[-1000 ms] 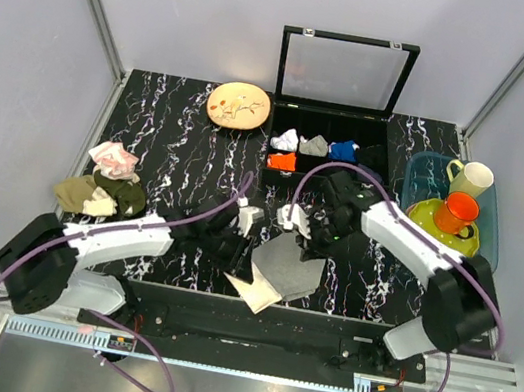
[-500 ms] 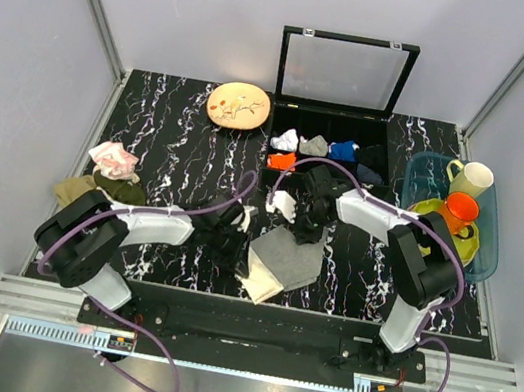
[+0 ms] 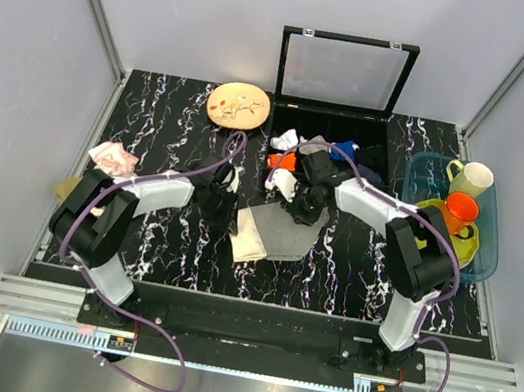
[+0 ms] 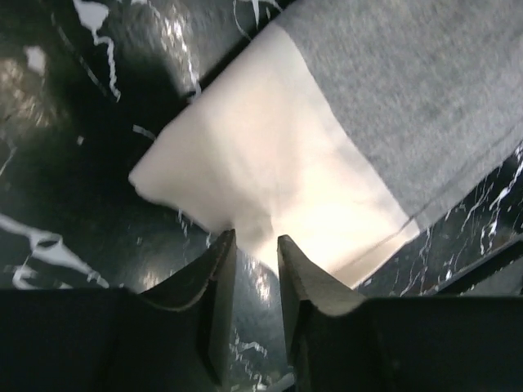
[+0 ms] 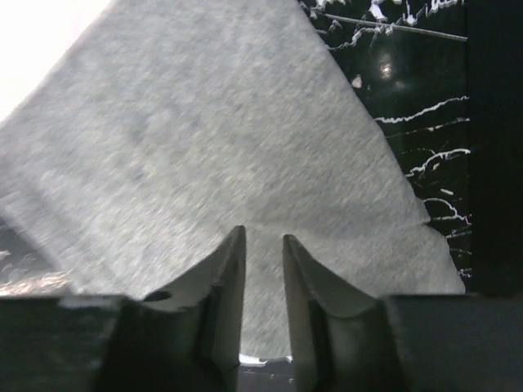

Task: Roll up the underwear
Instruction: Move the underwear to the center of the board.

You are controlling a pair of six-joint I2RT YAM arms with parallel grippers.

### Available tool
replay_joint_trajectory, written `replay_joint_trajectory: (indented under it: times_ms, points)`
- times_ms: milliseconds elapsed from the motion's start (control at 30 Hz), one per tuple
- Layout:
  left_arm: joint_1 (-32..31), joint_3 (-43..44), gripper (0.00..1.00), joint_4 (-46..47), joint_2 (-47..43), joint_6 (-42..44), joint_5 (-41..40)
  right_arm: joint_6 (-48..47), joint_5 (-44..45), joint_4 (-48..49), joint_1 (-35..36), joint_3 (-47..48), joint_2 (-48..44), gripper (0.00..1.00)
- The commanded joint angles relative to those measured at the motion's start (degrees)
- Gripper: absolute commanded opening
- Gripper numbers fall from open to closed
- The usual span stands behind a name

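Hauled the underwear (image 3: 281, 232) farther up the counter (image 3: 168, 124), now being let go by left claw (image 4: 255, 238) and right claw (image 5: 263, 233); lying flat, rolling yet to start.

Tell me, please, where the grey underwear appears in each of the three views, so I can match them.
Top external: the underwear lies near the middle of the picture, cream edge toward the left.
Left wrist: it fills the upper right, the cream part central.
Right wrist: its grey cloth covers most of the picture.
Shared landmark: the black marbled table top, seen around the cloth in all three.
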Motion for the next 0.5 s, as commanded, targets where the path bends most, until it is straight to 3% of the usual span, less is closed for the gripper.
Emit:
replay_joint_trajectory:
  times_ms: [0,67,200,300,467]
  points:
    - [-0.1,1.1,0.32,-4.6,-12.3,6.5,-6.0,-6.3,-13.5,-6.2,-1.4,-0.1,-10.5,0.39]
    - [-0.1,0.3,0.34,-4.3,-17.5,7.9,-7.8,-14.3,-17.4,-9.1,-1.4,-3.6,-14.4,0.43]
    - [-0.8,-4.9,0.43,1.5,-35.5,14.0,-11.6,-32.1,-24.7,-12.3,-1.4,-11.2,-18.9,0.62]
    - [-1.1,-11.8,0.98,10.3,-44.4,18.0,-10.9,-40.1,-24.4,-11.9,-1.4,-14.1,-17.8,0.63]
    - [-1.2,-19.7,0.99,18.1,-54.9,19.5,-11.7,-41.7,-23.2,-9.5,-1.0,-12.7,-13.8,0.61]
